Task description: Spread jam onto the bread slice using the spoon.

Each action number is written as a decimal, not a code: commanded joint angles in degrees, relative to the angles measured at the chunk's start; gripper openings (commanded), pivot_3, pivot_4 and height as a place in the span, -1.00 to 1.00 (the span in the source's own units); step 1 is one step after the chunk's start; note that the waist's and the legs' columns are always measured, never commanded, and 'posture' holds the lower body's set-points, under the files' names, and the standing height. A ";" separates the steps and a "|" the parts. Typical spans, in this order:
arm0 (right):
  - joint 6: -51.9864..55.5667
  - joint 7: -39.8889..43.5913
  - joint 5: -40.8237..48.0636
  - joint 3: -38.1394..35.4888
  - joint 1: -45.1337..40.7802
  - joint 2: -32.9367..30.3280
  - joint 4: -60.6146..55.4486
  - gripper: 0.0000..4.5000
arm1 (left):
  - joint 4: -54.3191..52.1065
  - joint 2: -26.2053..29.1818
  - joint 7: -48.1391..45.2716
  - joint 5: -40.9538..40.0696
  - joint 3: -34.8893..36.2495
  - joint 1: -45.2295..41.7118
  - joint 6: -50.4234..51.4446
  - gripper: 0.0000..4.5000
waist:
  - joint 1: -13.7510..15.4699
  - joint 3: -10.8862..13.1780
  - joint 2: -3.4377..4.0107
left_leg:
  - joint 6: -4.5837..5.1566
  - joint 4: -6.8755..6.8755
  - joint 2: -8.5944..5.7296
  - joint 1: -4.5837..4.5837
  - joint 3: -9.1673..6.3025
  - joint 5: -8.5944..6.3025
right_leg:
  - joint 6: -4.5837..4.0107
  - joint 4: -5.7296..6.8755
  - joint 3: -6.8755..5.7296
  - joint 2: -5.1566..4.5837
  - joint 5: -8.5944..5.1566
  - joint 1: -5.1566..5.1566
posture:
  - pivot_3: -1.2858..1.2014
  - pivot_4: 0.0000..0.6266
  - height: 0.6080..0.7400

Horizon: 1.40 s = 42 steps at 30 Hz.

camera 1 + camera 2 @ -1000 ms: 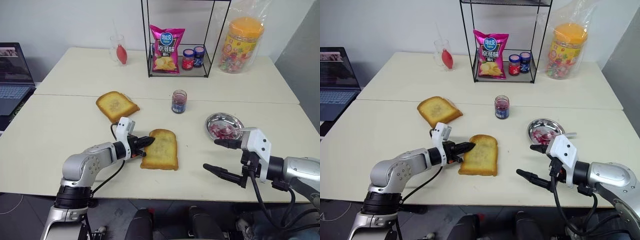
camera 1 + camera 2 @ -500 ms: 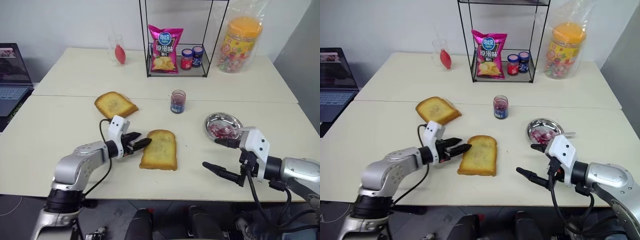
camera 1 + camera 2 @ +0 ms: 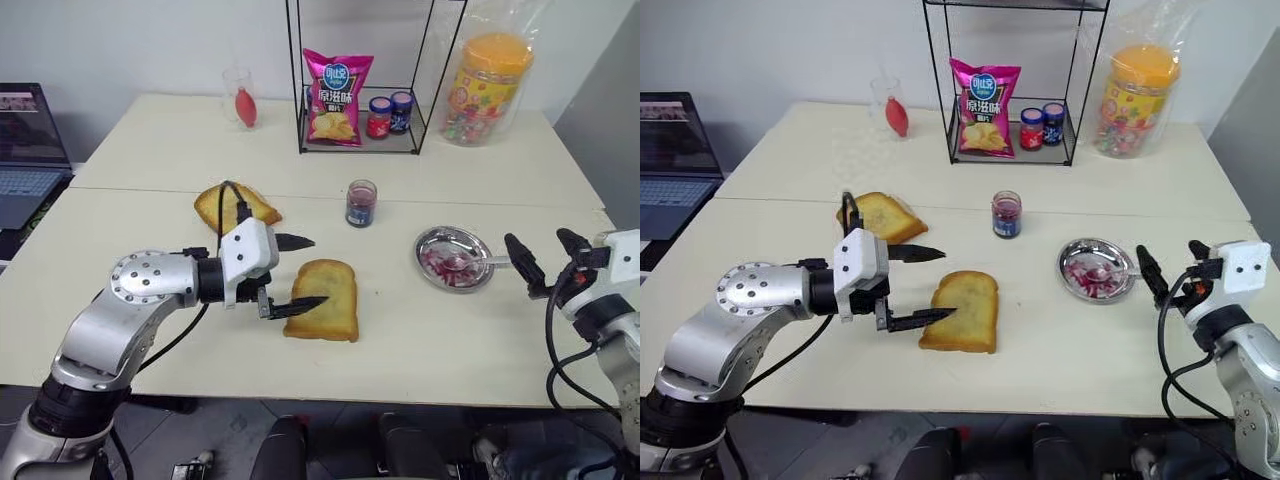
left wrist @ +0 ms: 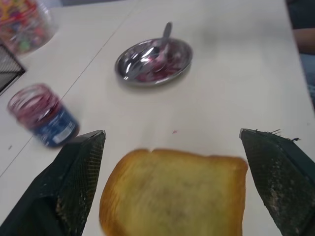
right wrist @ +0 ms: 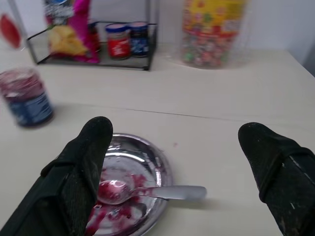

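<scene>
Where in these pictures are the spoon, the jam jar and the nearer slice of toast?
spoon (image 5: pixel 174 192), right wrist view, on its handle.
jam jar (image 3: pixel 359 203), left eye view, on its glass side.
bread slice (image 3: pixel 325 296), left eye view, on its pale face.

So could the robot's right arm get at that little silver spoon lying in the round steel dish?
Probably yes. The right tool hangs open beside the round steel dish, and the small silver spoon has its handle sticking over the rim toward it, with nothing between them.
</scene>
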 commanded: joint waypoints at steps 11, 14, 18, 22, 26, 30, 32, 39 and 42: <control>5.39 -5.81 13.48 -6.47 -10.18 6.65 18.12 1.00 | -0.59 -1.60 -2.85 0.35 -4.10 -5.55 1.04 0.99 | -0.43 0.10 0.22 | 0.02 -0.01 0.00 0.01 0.03 -0.01 | 0.01 0.01 0.05 0.05 0.02 -0.01 | 0.03 -0.52 1.00; 4.80 -7.00 14.45 -6.61 -11.83 8.60 21.73 1.00 | -0.67 -1.26 -3.49 2.00 -4.70 -4.30 -0.27 0.99 | -0.42 0.12 0.26 | 0.03 -0.01 0.01 0.01 0.03 -0.01 | 0.02 0.03 0.06 0.06 0.02 -0.01 | 0.03 -0.52 1.00; 3.92 -7.40 17.11 -7.27 -14.13 11.23 24.40 1.00 | -0.79 -1.18 -3.72 2.88 -4.86 -3.35 -0.74 0.99 | -0.57 0.12 0.31 | 0.03 0.00 0.03 0.04 0.03 -0.01 | 0.01 0.07 0.06 0.08 0.03 -0.01 | 0.03 -0.52 1.00; 2.67 -7.72 17.96 -7.52 -15.62 11.96 27.06 1.00 | -0.50 -0.88 -4.15 3.90 -5.01 -2.54 -1.61 0.99 | -0.58 0.13 0.33 | 0.03 0.01 0.03 0.04 0.07 -0.01 | 0.03 0.06 0.10 0.08 0.04 -0.01 | 0.03 -0.52 1.00; 1.55 -7.60 17.88 -6.94 -17.04 12.08 29.16 1.00 | -0.16 -1.16 -4.20 4.56 -5.04 -2.42 -1.96 0.99 | -0.67 0.12 0.33 | 0.03 0.01 0.04 0.05 0.08 -0.01 | 0.03 0.07 0.11 0.10 0.05 -0.01 | 0.03 -0.52 1.00; 1.25 -7.42 19.03 -7.09 -17.58 12.10 30.13 0.80 | -0.13 -1.26 -4.20 4.82 -4.89 -2.18 -2.08 1.00 | -0.80 0.12 0.34 | 0.04 0.03 0.04 0.07 0.10 0.00 | 0.03 0.07 0.14 0.10 0.11 -0.01 | 0.03 -0.52 1.00; 1.14 -7.47 19.46 -6.99 -17.75 11.97 30.26 0.58 | -0.14 -1.17 -4.28 4.92 -4.83 -1.98 -2.14 1.00 | -0.81 0.12 0.34 | 0.05 0.03 0.05 0.08 0.10 0.01 | 0.02 0.07 0.14 0.11 0.13 -0.01 | 0.03 -0.52 1.00; 1.32 -7.71 21.00 -6.82 -18.09 11.86 30.06 -0.12 | 0.06 -1.32 -4.20 5.49 -4.86 -1.74 -2.50 1.00 | -0.80 0.13 0.36 | 0.04 0.01 0.07 0.05 0.09 0.00 | 0.02 0.04 0.14 0.14 0.12 -0.02 | 0.03 -0.52 1.00; 1.20 -7.57 21.32 -6.82 -17.95 11.59 30.25 -0.48 | 0.31 -1.43 -4.31 5.65 -4.82 -1.70 -2.68 1.00 | -0.79 0.13 0.36 | 0.05 0.01 0.07 0.05 0.08 0.00 | 0.02 0.05 0.13 0.14 0.12 -0.02 | 0.03 -0.52 1.00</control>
